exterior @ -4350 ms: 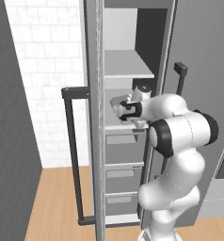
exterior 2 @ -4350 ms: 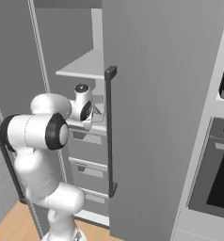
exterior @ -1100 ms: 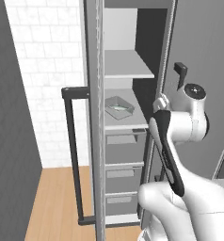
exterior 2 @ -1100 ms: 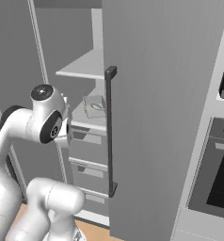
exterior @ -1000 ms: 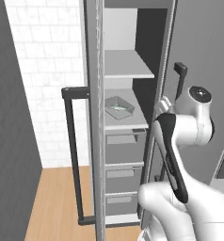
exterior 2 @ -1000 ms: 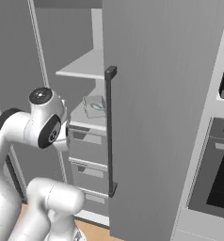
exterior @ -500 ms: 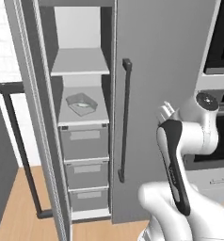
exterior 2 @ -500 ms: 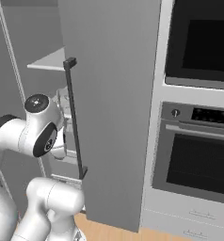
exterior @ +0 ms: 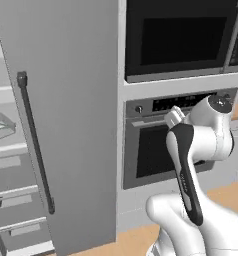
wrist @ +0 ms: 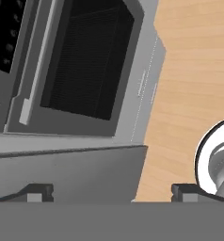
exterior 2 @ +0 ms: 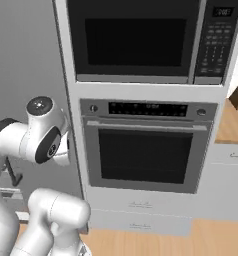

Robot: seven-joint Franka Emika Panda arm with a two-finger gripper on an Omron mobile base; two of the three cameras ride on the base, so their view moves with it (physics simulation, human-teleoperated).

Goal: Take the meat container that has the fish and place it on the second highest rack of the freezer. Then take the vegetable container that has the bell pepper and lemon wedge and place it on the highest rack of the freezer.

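One clear container (exterior: 2, 126) already sits on a freezer (exterior: 66, 100) shelf well off to the claw's side, so roughly half seems done; the claw (wrist: 111, 190) gapes wide, empty, facing the oven (wrist: 85, 66).

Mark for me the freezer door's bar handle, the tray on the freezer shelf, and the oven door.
bar handle (exterior: 36, 142), left base view, middle of the dark bar.
tray (exterior: 2, 125), left base view, its near rim.
oven door (exterior 2: 146, 156), right base view, centre of the dark glass.
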